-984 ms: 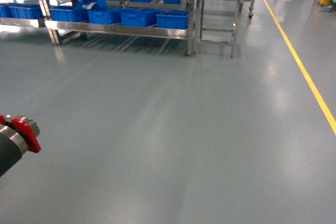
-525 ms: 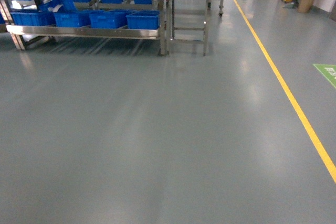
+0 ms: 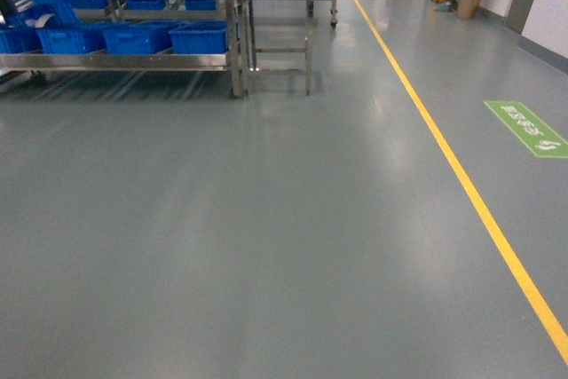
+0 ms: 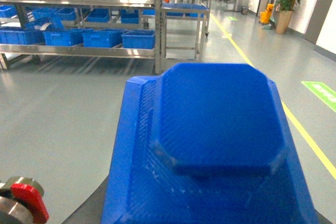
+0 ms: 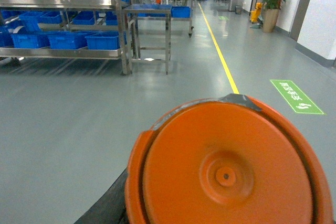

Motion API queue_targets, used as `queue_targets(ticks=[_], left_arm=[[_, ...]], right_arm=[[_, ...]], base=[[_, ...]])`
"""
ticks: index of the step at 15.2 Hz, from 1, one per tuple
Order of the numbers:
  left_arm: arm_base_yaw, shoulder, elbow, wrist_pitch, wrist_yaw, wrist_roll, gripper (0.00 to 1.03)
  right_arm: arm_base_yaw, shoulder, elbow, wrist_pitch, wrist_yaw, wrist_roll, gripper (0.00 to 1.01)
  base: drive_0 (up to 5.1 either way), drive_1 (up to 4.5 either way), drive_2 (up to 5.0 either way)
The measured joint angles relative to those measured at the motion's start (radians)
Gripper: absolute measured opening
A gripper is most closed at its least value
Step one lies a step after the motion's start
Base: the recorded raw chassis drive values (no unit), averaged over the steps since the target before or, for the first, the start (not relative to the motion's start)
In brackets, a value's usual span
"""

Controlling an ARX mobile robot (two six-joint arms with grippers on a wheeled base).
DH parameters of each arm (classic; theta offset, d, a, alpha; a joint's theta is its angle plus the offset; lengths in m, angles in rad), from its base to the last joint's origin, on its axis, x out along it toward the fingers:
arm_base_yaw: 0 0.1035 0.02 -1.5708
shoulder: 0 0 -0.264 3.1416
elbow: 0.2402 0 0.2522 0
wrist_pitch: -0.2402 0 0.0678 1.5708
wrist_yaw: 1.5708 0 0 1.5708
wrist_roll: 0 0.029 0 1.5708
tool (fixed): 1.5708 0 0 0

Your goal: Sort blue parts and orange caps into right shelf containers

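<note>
Head view shows bare grey floor, a yellow line and a steel shelf far off at upper left, with blue containers on its low tier; neither arm appears there. Left wrist view is filled by a blue part, its flat octagonal face toward the lens, apparently carried by the left gripper, though I cannot tell how its jaws stand. Right wrist view likewise shows an orange cap, face-on, round with no long axis; the right gripper's state is equally hidden. The risk I judge: with the shelf well apart, driving could jolt either piece loose, since neither grasp can be checked.
</note>
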Motion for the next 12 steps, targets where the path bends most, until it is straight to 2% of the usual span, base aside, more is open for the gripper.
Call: queue_targets(ticks=[12], left_arm=[[0.0,0.0,0.0,0.0,0.0,0.0,0.42]], right_arm=[[0.0,0.0,0.0,0.002,0.0,0.0,0.43]], base=[[-1.5,-1.5,-1.5]])
